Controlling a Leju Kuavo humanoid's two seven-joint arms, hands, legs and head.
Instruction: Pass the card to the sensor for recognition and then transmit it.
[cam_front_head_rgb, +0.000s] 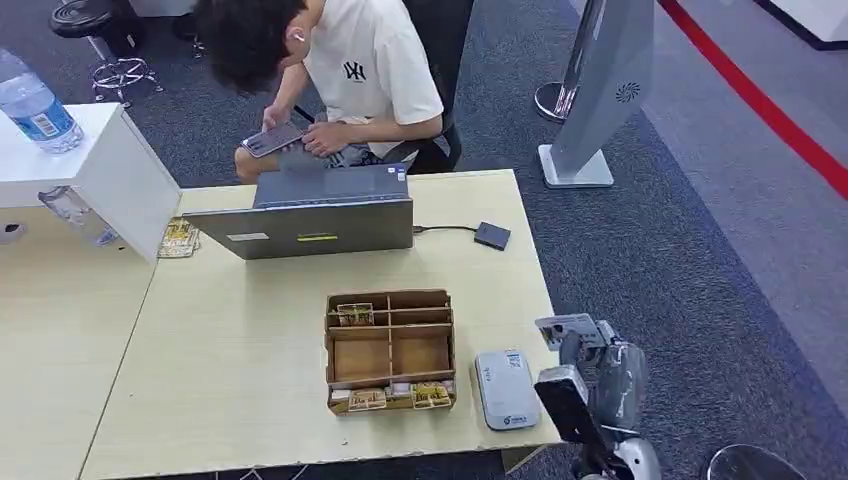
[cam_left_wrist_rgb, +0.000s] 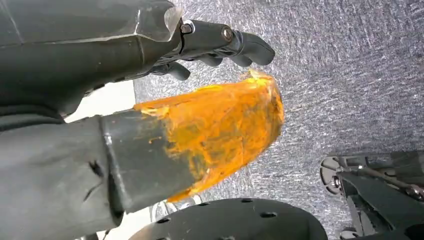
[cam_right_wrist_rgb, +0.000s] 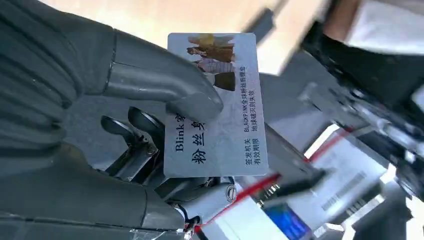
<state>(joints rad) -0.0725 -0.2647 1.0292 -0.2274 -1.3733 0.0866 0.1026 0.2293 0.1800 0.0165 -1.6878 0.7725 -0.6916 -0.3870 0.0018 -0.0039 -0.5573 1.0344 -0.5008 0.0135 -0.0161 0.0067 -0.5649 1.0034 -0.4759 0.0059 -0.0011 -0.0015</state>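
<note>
My thumb (cam_right_wrist_rgb: 165, 85) covers part of the card (cam_right_wrist_rgb: 220, 110) print, so the big line at its 9 o'clock edge is unreadable in full. Background behind the card is motion-blurred. In the head view my right hand (cam_front_head_rgb: 585, 385) is cut by the frame at 6 o'clock, card face not legible there. Left hand (cam_left_wrist_rgb: 220, 42): fingers partly behind the wrist cover. Small cards in the wooden tray (cam_front_head_rgb: 390, 350) too small to read. Laptop (cam_front_head_rgb: 315, 215) hides the person's (cam_front_head_rgb: 340, 70) legs.
</note>
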